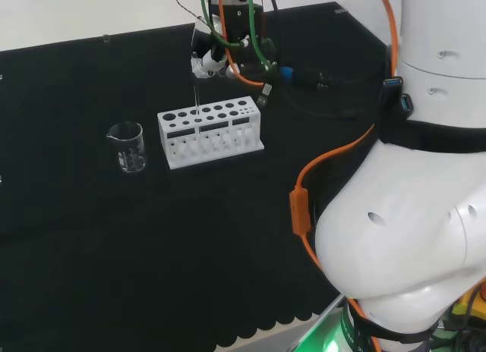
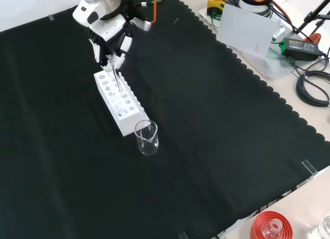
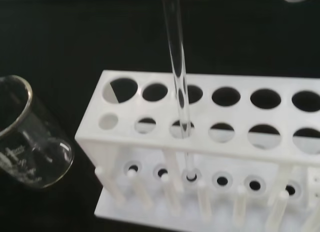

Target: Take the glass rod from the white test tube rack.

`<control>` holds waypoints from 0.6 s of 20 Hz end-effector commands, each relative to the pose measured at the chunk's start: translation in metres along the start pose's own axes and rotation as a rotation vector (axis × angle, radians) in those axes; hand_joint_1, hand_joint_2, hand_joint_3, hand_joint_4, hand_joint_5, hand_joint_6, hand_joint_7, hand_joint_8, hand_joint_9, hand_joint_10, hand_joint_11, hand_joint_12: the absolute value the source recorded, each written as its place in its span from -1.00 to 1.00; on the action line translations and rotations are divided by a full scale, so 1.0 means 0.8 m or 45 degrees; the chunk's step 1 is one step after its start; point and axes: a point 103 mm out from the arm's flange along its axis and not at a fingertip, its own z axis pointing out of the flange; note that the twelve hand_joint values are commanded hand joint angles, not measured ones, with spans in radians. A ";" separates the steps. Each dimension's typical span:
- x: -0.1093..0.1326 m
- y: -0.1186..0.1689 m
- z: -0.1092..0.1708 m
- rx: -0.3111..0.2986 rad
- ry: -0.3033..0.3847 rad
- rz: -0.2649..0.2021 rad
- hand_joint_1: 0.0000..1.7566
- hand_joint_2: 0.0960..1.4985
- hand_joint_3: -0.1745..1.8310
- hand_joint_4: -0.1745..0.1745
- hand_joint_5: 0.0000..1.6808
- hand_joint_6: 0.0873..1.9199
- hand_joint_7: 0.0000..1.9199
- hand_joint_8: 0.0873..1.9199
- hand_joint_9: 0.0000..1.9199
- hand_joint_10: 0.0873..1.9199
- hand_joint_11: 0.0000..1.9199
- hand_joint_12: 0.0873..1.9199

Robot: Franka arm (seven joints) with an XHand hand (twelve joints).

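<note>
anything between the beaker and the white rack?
Nothing: in the head view bare black cloth separates the clear glass beaker from the white plastic test tube rack; the front view shows them close together.

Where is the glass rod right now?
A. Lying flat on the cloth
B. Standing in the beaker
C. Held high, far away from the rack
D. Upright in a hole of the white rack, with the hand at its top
D: the rod stands upright through a hole in the rack, with the hand pinching its top end; the beaker beside the rack looks empty.
</note>
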 end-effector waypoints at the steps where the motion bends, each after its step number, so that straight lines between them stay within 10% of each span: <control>1: 0.012 -0.006 -0.015 -0.112 -0.069 -0.007 0.50 0.41 -0.98 -1.00 0.33 -0.42 0.39 -0.39 0.76 -0.73 0.66 -0.49; 12: 0.006 -0.015 -0.030 -0.086 -0.066 0.018 0.50 0.42 -1.00 -1.00 0.35 -0.45 0.40 -0.41 0.78 -0.73 0.66 -0.51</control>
